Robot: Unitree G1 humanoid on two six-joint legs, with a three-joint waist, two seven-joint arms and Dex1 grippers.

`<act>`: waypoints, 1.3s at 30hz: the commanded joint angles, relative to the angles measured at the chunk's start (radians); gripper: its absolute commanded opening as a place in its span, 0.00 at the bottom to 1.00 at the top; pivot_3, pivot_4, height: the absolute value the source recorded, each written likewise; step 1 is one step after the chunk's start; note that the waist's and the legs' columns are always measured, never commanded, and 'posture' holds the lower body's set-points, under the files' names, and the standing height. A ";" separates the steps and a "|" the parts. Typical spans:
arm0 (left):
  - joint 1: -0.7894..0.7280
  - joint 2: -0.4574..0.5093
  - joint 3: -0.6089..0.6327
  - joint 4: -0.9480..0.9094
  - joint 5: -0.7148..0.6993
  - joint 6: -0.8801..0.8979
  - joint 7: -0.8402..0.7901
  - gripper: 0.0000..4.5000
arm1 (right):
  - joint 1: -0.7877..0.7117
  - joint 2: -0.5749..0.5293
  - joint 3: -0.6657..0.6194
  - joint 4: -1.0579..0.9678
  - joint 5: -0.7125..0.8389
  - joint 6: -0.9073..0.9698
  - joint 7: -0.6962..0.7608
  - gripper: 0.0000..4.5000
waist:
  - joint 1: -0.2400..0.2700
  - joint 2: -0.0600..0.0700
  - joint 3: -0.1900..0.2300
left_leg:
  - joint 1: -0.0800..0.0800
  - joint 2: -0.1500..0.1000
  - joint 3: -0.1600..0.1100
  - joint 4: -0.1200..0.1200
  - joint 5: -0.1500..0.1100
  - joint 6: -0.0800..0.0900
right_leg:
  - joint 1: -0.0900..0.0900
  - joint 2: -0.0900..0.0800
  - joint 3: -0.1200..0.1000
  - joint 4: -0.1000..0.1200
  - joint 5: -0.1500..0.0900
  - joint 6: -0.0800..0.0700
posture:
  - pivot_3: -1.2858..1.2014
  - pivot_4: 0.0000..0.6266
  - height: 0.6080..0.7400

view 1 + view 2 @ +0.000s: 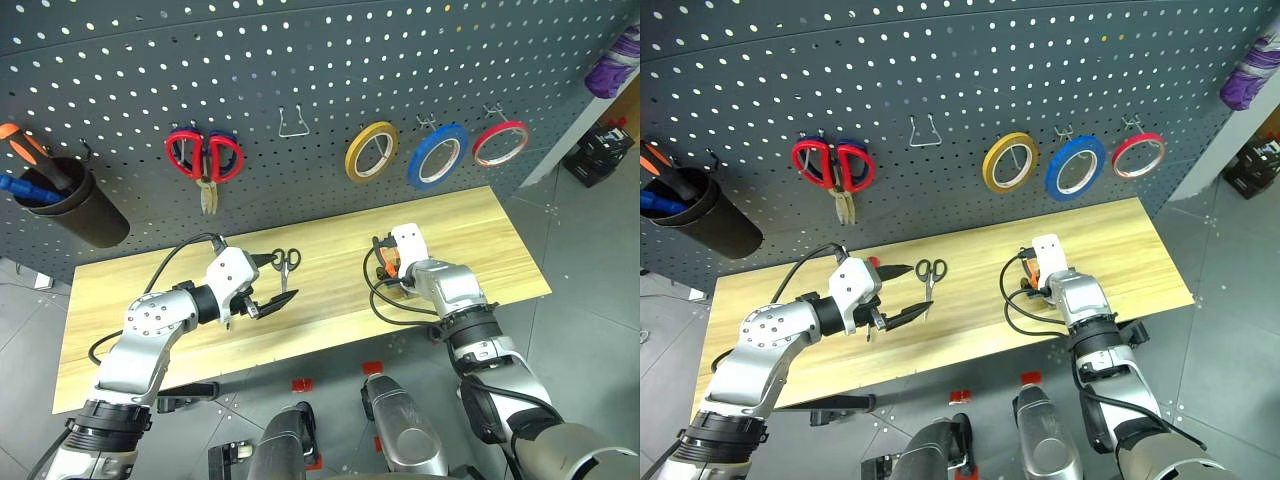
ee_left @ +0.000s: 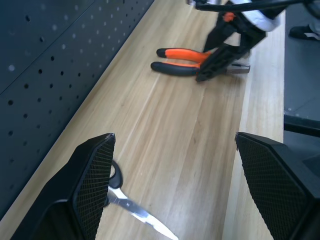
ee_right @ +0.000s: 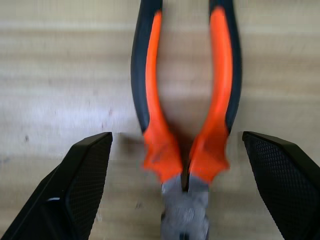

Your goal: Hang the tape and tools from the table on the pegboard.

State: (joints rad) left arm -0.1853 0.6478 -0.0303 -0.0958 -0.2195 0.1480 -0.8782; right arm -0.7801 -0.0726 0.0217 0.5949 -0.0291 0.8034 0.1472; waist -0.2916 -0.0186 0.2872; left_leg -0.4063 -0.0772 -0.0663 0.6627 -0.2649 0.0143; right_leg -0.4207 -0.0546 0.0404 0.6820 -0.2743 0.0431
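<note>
The right gripper (image 3: pixel 182 190) is low over the table (image 1: pixel 300 320) with its two fingers (image 3: pixel 85 185) wide apart. The pliers (image 3: pixel 185 100) lie flat on the wood between these fingers: the grey metal head is in the middle of the gap, and the two orange-and-black handles run away from the fingers. Neither finger touches the pliers, as bare wood shows on both sides.

The left gripper (image 1: pixel 268 285) is also wide, and nothing is between its fingers (image 2: pixel 95 175). It hangs a little above the table. The small scissors (image 1: pixel 285 264) with black handles lie on the wood just beside one finger, the handles near this finger's tip and the silver blades pointing away from it. I cannot tell if the finger touches them.

On the pegboard (image 1: pixel 300 60) beyond both grippers, the blue tape (image 1: pixel 435 157) hangs on a hook between a yellow roll (image 1: pixel 371 151) and a thin red roll (image 1: pixel 500 143). Large red scissors (image 1: pixel 204 158) hang further to the left, and a dark cup (image 1: pixel 75 205) with tools in it is near the left edge.
</note>
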 commanded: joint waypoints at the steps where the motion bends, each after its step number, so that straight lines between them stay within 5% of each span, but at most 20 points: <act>1: -0.006 -0.007 0.000 -0.014 -0.002 -0.007 -0.002 0.90 | -0.029 -0.002 0.009 0.069 -0.011 -0.060 -0.012 0.99 | -0.005 0.000 0.000 | 0.000 0.000 0.000 0.000 0.000 0.000 | 0.000 0.000 0.000 0.000 0.000 0.000 | 0.38 0.39 1.00; 7: 0.003 -0.015 -0.003 -0.018 -0.002 -0.004 -0.003 0.90 | -0.067 -0.012 0.037 0.188 -0.033 -0.094 0.004 0.99 | -0.019 0.000 -0.004 | 0.000 0.000 0.000 0.000 0.000 0.000 | 0.000 0.000 0.000 0.000 0.000 0.000 | 0.39 0.38 1.00; 10: 0.013 -0.018 -0.003 -0.023 -0.002 -0.005 -0.003 0.90 | -0.081 -0.008 0.053 0.236 -0.046 -0.112 0.012 0.87 | -0.020 0.000 -0.008 | 0.000 0.000 0.000 0.000 0.000 -0.001 | 0.000 0.000 0.000 0.000 0.000 0.000 | 0.38 0.37 1.00; 15: 0.037 -0.032 0.017 -0.041 -0.017 0.006 0.021 0.90 | -0.075 0.007 0.076 0.227 -0.055 -0.156 0.004 0.54 | -0.019 0.000 -0.018 | 0.000 0.000 0.000 0.000 0.001 -0.001 | 0.000 0.000 0.001 0.000 0.000 0.000 | 0.39 0.37 1.00; 23: 0.134 -0.095 0.178 -0.155 -0.164 0.014 0.096 0.90 | 0.170 0.005 0.159 -0.425 -0.039 -0.075 0.078 0.54 | -0.013 0.000 -0.018 | -0.002 0.000 0.000 0.000 0.000 -0.001 | -0.002 0.000 0.001 0.000 0.000 0.000 | 0.39 0.39 1.00; 29: 0.167 -0.119 0.278 -0.288 -0.269 0.103 0.189 0.90 | 0.315 0.020 0.236 -0.863 -0.069 -0.220 0.050 0.54 | -0.007 0.000 -0.019 | -0.003 0.000 -0.001 0.001 -0.001 0.001 | -0.002 0.000 0.001 0.000 0.000 0.000 | 0.39 0.40 1.00; 33: 0.161 -0.126 0.311 -0.349 -0.304 0.167 0.265 0.90 | 0.209 0.069 0.236 -0.867 -0.079 -0.414 0.013 0.54 | -0.005 0.000 -0.019 | -0.003 0.000 -0.001 0.002 -0.001 0.001 | -0.002 0.000 0.001 0.000 0.000 0.000 | 0.39 0.40 1.00; 39: 0.103 -0.117 0.305 -0.412 -0.287 0.275 0.393 0.90 | -0.103 0.132 0.179 -0.540 -0.077 -0.715 -0.054 0.54 | -0.010 0.000 -0.019 | -0.002 0.000 0.000 0.002 -0.001 0.000 | -0.002 0.001 0.000 0.000 0.000 0.000 | 0.41 0.41 1.00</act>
State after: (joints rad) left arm -0.0712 0.5238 0.2643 -0.4533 -0.5080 0.4011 -0.5192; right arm -0.8271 0.0372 0.2226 -0.0012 -0.1048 0.1966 0.1214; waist -0.3013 -0.0189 0.2685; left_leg -0.4084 -0.0772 -0.0667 0.6644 -0.2649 0.0135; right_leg -0.4230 -0.0539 0.0409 0.6822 -0.2742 0.0432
